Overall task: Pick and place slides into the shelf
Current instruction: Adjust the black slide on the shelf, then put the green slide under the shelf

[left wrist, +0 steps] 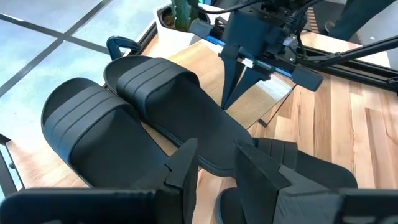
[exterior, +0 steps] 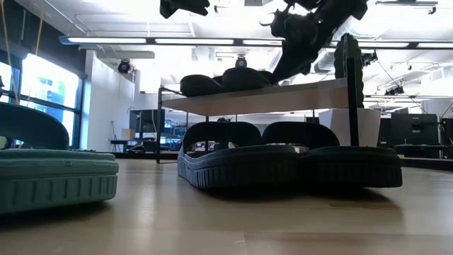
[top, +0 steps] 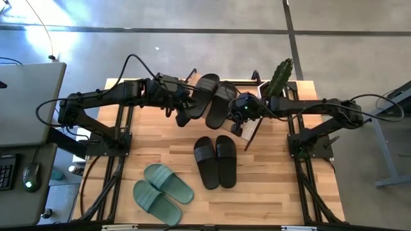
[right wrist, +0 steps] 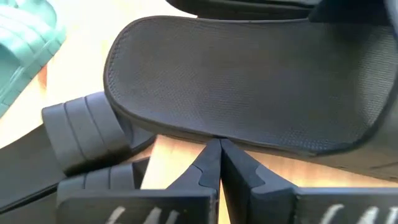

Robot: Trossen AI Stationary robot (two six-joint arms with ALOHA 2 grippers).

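Two black slides [top: 210,99] lie on the shelf [exterior: 283,97]. From above, another black pair [top: 216,161] and a green pair [top: 162,192] sit on the table before the shelf. The right wrist view shows the right gripper [right wrist: 219,148], fingers pressed together, tips touching one shelf slide's edge. The left gripper [left wrist: 214,163], fingers parted, empty, hovers beside the shelf slides.
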